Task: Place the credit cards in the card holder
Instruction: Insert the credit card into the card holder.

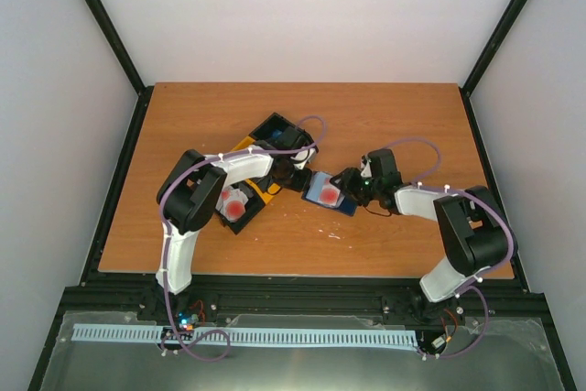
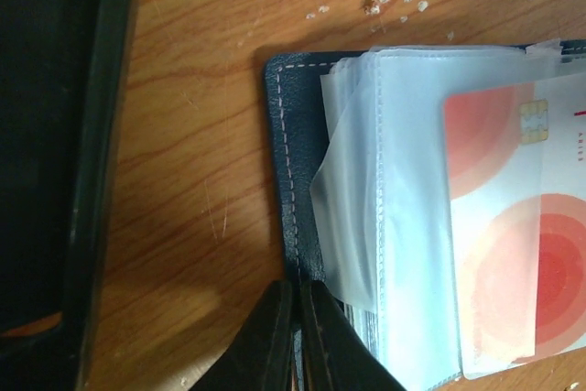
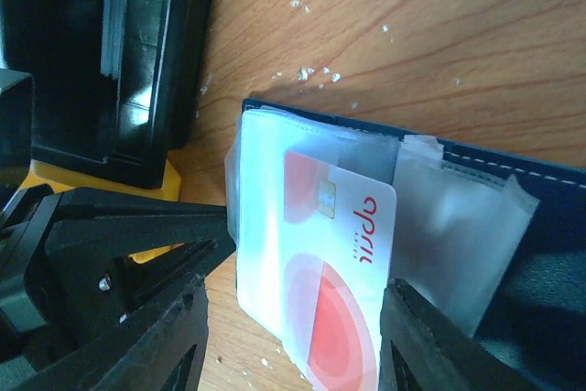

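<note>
The left gripper [image 2: 295, 298] pinches the card holder [image 2: 286, 135] by its edge; the right gripper [image 3: 309, 267] gapes open astride the credit card [image 3: 352, 217]: light, stiff, slick, best pinched at its six-o'clock end

Brown wood-grain counter [image 1: 385, 125], fine scratches in surface. On it: card holder [image 2: 282, 135] lying open, navy cover flat on wood, clear sleeves facing up. Black-and-yellow tray [image 1: 275, 127] sits to its left in top view, near but w/ strip of bare wood between. Few white crumbs [image 3: 311, 72] beside holder's far edge.
</note>
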### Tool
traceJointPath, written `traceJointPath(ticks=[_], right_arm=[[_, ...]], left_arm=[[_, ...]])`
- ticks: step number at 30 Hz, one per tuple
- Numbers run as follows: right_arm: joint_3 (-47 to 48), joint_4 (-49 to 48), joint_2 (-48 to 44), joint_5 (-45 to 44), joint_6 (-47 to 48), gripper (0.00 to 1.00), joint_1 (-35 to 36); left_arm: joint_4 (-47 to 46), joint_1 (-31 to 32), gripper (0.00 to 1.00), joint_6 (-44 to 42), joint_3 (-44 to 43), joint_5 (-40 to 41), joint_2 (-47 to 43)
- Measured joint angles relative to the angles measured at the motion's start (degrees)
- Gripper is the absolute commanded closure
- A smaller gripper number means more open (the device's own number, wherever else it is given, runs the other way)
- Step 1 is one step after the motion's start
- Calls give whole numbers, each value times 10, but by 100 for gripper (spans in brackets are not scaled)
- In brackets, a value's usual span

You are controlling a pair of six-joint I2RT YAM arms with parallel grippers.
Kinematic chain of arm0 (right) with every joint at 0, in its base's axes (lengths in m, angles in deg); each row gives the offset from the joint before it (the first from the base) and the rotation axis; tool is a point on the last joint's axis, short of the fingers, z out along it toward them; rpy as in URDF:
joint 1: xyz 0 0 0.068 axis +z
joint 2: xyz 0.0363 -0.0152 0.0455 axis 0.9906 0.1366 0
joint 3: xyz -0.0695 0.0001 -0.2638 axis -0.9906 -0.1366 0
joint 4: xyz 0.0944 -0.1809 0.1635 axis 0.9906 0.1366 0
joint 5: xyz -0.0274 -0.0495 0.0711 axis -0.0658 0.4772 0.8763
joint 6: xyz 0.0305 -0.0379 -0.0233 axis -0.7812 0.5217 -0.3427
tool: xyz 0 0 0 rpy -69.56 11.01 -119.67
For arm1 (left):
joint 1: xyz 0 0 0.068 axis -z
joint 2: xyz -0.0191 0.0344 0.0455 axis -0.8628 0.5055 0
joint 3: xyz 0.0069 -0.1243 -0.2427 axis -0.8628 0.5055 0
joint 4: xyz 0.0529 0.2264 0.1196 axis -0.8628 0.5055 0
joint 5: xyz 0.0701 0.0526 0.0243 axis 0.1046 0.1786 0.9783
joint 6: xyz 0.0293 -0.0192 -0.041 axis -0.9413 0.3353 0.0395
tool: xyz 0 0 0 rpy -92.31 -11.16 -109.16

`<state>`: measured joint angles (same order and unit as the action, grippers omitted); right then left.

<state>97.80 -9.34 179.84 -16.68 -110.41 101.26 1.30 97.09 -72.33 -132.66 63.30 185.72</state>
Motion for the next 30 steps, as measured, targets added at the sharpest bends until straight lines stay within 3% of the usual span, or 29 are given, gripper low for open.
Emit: traceJointPath(ticks=[6, 11, 24, 30], right_arm=[[43, 105, -2, -45, 10, 52, 24], [52, 143, 7, -59, 9, 58, 35], [67, 127, 39, -36, -30, 61, 54], [74, 169, 18, -70, -11, 62, 58]], left_arm=[[-13, 0, 95, 0, 8, -7, -2], [-25, 0, 95, -1, 20, -14, -9], [-40, 0, 96, -1, 47, -21, -24], [-39, 0, 95, -1, 49, -19, -26]])
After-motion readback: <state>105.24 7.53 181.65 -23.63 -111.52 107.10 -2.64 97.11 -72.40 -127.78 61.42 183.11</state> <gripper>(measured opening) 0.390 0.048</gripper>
